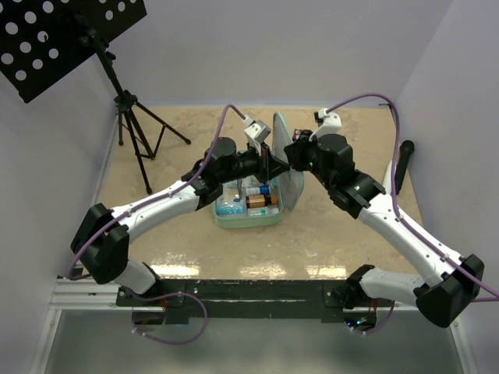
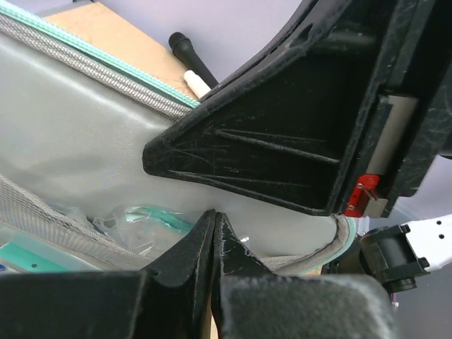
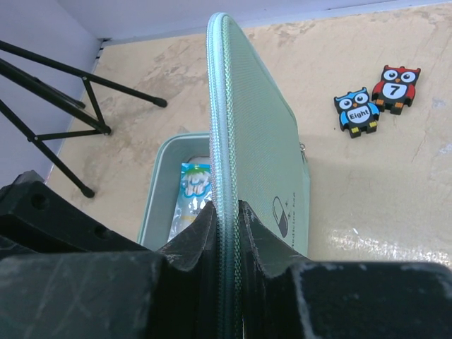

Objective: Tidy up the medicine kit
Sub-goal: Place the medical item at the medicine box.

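Note:
The mint-green medicine kit [image 1: 248, 216] lies open mid-table, its lid [image 1: 289, 170] standing upright. My right gripper [image 3: 226, 217] is shut on the lid's zipped rim [image 3: 220, 106], one finger on each side, and the pill mark [image 3: 280, 215] faces outward. A blue packet [image 3: 192, 185] lies in the base. My left gripper [image 2: 214, 216] is shut with nothing between its tips, just in front of the lid's pale grey lining [image 2: 70, 120], where a clear packet [image 2: 141, 219] sits in the mesh pocket. From above, the left gripper [image 1: 265, 167] hangs over the base, beside the right gripper [image 1: 295, 156].
Two owl number toys, blue [image 3: 359, 111] and red [image 3: 395, 88], lie on the table beyond the lid. A black tripod [image 1: 136, 132] carrying a perforated board [image 1: 54, 35] stands at the back left. A black-handled tool [image 1: 403, 164] leans at the right wall.

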You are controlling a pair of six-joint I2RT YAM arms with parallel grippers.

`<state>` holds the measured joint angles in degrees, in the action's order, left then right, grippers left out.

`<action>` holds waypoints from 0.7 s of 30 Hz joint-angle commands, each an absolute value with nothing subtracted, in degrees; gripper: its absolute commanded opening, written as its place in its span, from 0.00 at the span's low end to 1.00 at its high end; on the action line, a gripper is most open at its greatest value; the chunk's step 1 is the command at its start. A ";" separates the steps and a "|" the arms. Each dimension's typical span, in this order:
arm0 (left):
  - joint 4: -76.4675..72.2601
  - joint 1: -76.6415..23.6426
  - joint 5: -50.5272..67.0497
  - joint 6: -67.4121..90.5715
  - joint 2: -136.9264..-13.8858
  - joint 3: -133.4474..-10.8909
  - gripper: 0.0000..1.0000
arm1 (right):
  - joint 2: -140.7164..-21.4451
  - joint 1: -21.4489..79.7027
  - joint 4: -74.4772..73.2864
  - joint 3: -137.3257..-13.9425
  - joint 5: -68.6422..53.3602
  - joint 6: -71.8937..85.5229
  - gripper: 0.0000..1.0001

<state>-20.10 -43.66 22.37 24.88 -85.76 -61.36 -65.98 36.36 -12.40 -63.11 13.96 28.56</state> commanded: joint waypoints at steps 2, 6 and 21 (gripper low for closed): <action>-12.68 -44.30 20.75 23.30 -89.55 -67.93 0.02 | -65.74 36.91 -15.73 -64.69 12.39 29.62 0.00; -5.90 -44.21 14.43 22.50 -91.05 -70.66 0.00 | -65.74 36.91 -15.91 -64.86 12.48 29.53 0.00; 4.74 -42.71 -3.25 23.73 -93.96 -76.55 0.00 | -65.04 36.91 -16.26 -64.16 12.48 29.44 0.00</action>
<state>1.10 -43.88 2.81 24.49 -93.12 -73.54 -65.98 36.47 -13.13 -63.44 13.93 28.56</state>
